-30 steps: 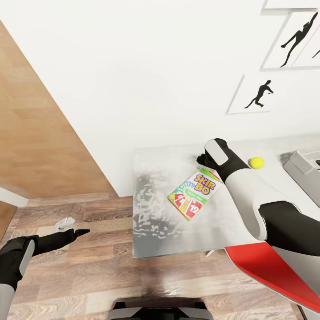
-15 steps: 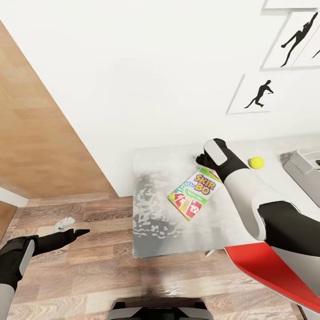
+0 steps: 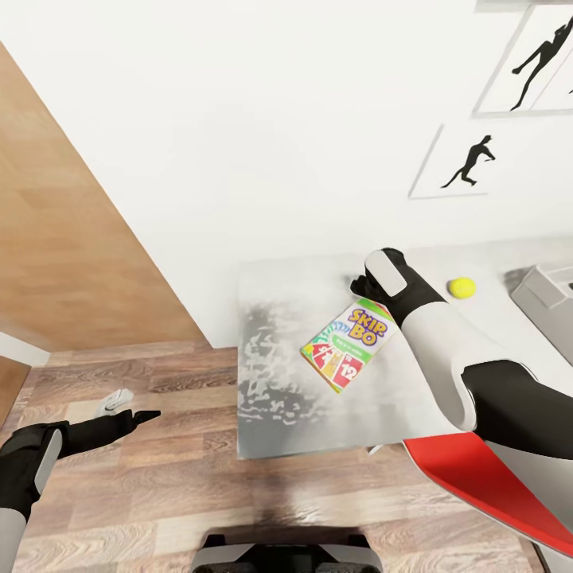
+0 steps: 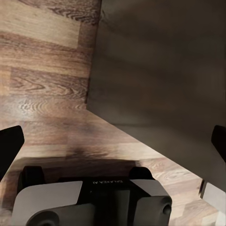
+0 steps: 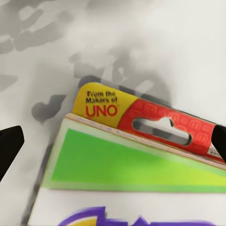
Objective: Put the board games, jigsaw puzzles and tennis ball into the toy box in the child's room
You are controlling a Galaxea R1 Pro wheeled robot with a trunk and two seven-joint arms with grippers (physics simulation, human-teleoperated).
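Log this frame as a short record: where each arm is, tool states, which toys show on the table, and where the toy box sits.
right tool: open, over the top edge of the SKIP-BO game
left tool: open, over the wood floor, holding nothing
game: flat on the table
tennis ball: on the table, right of the game
toy box: at the table's right end, cut by the frame

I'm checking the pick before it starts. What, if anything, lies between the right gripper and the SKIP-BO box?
Nothing visible does. The right gripper hangs open over the hanger-tab end of the SKIP-BO box, which lies flat on the table. The tennis ball sits well off to the side, toward the toy box.
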